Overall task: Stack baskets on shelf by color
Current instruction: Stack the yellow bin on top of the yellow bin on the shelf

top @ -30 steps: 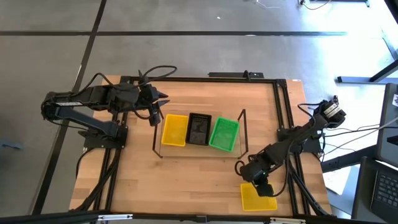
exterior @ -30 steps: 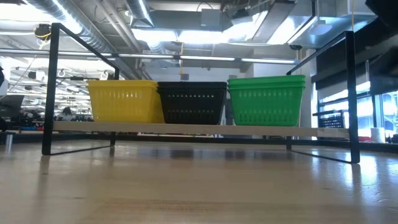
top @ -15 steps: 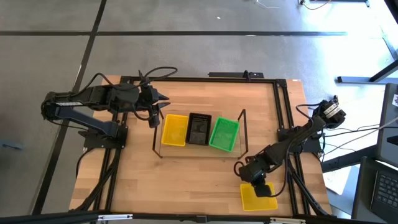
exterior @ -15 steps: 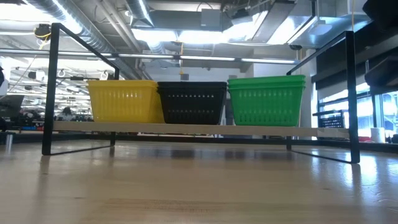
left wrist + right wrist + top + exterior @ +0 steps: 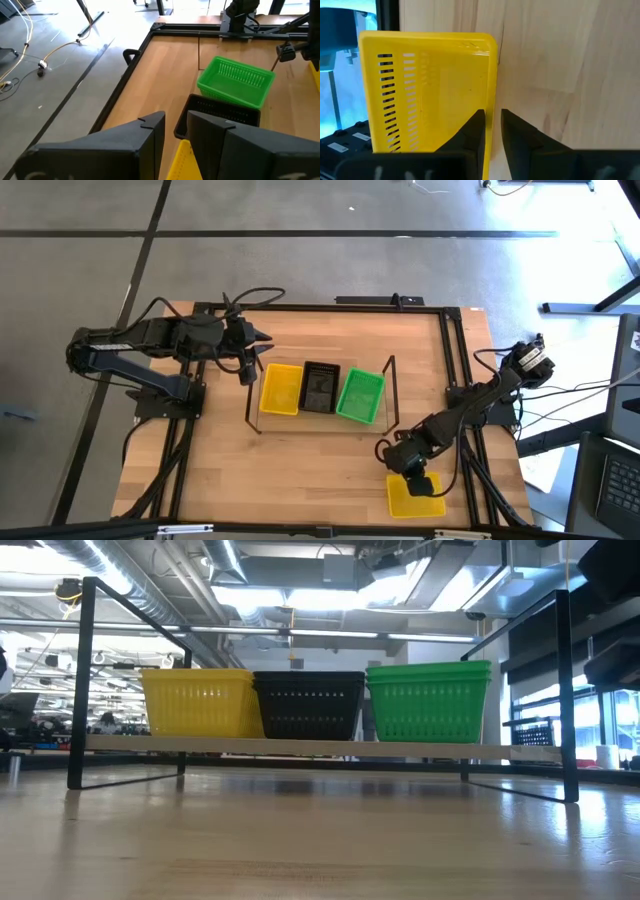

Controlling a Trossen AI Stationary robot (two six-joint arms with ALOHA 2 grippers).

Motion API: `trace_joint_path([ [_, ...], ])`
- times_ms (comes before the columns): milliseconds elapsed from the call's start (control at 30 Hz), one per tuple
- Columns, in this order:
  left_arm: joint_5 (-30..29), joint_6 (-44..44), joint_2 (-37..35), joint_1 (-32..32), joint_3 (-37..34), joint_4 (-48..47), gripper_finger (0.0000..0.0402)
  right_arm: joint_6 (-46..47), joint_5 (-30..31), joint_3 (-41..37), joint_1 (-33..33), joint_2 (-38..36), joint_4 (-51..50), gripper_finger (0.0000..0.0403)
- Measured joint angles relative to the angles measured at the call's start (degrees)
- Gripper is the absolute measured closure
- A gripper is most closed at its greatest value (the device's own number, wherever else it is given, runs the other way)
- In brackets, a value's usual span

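Right hand [image 5: 418,483]: at the near right corner of the tabletop [image 5: 310,460], over the loose yellow basket [image 5: 412,498]. In its wrist view the fingers [image 5: 472,131] stand only slightly apart, astride one side wall of that basket [image 5: 427,90]; whether they press on the wall cannot be told.

Left hand [image 5: 262,340]: waiting above the far left part of the tabletop, just beyond the left end of the shelf [image 5: 262,421]. Its fingers [image 5: 150,135] are a narrow gap apart and hold nothing.

Shelf: a low board with black wire frames [image 5: 88,680] at both ends, near the middle of the tabletop.

Baskets on the shelf: three nested stacks in a row, side by side: yellow [image 5: 280,389] at the left end, black [image 5: 320,387] in the middle, green [image 5: 360,395] at the right end. The low view shows the same row, yellow [image 5: 198,702], black [image 5: 308,705], green [image 5: 428,700], all upright on the board [image 5: 300,748].

Count: three stacks on the shelf, one yellow, one black, one green, and one loose yellow basket.

Loose basket: resting on the tabletop, well apart from the shelf.
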Motion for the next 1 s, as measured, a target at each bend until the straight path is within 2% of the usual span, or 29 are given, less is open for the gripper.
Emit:
trace_joint_path([
  [233, 0.0, 0.0, 0.0, 0.0, 0.0, 0.0, 0.0327, 0.5, 0.5, 0.0, 0.4, 0.7, 0.0, 0.0344],
  [733, 0.0, 0.0, 0.0, 0.0, 0.0, 0.0, 0.0327, 8.7, 1.1, 0.0, 0.4, 7.6, 1.6, 0.0346],
  [1000, 0.0, 0.0, 0.0, 0.0, 0.0, -0.1, 0.0327, 13.3, 1.2, 0.3, -1.9, 8.3, 3.5, 0.0397],
])
